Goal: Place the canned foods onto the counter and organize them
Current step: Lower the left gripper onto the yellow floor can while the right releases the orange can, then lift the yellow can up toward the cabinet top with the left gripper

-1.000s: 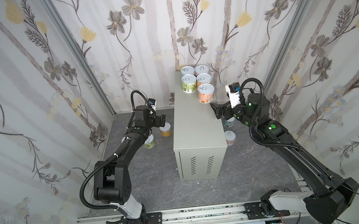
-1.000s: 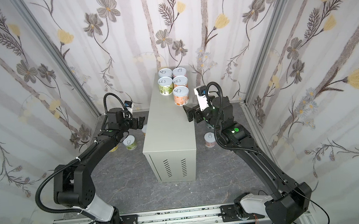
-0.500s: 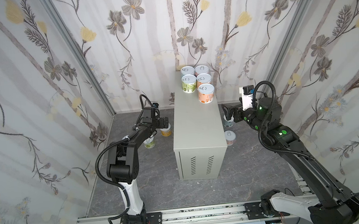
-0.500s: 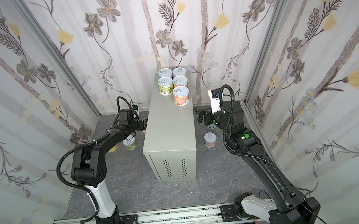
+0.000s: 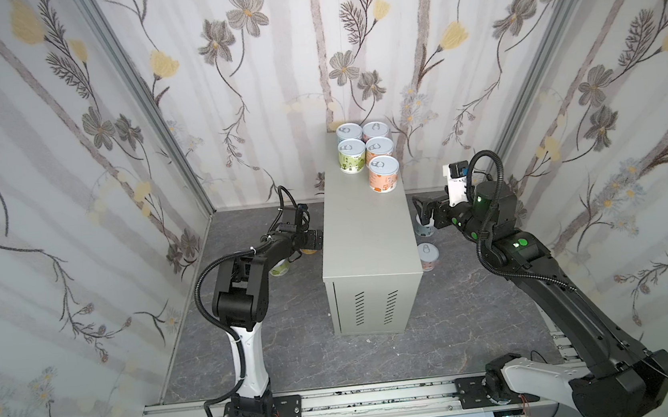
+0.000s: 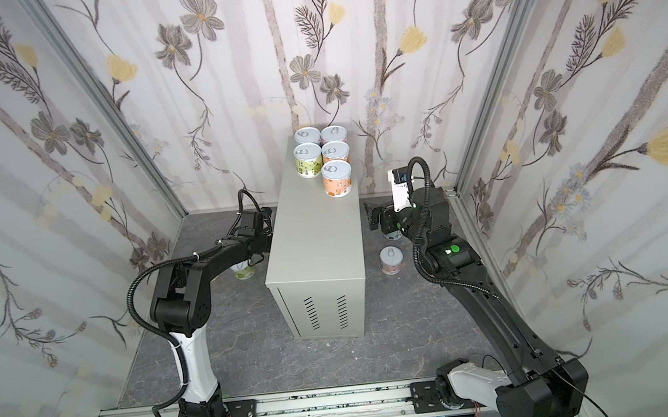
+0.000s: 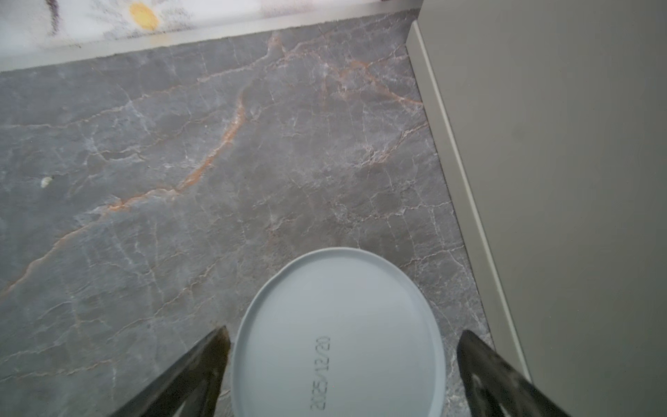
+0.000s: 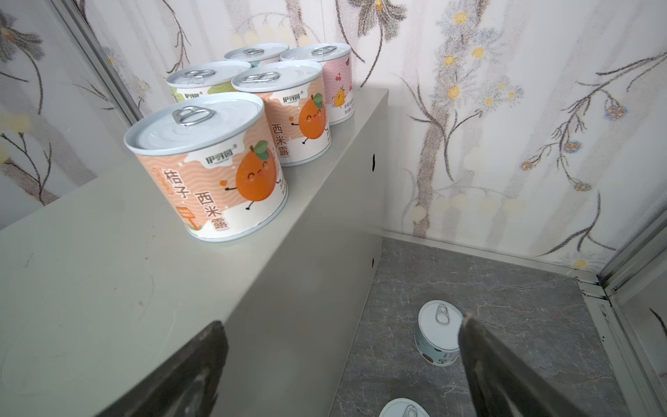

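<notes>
Approx. half done: the counter, a tall smooth grey-beige sheet-metal box w/ flat top, carries 5 tins upright at its far right corner; 5 more stand on the dark veined stone-look floor, green tin, yellow tin & inverted tin off the counter's left side, pink tin & pale blue tin off its right side. Left gripper: jaws wide apart either side of the inverted tin, not clamped; right gripper: jaws apart, empty, over the pale blue tin. Tins: short rigid cylinders, glossy printed labels, silvery pull-tab lids; inverted one shows a plain date-stamped base.
</notes>
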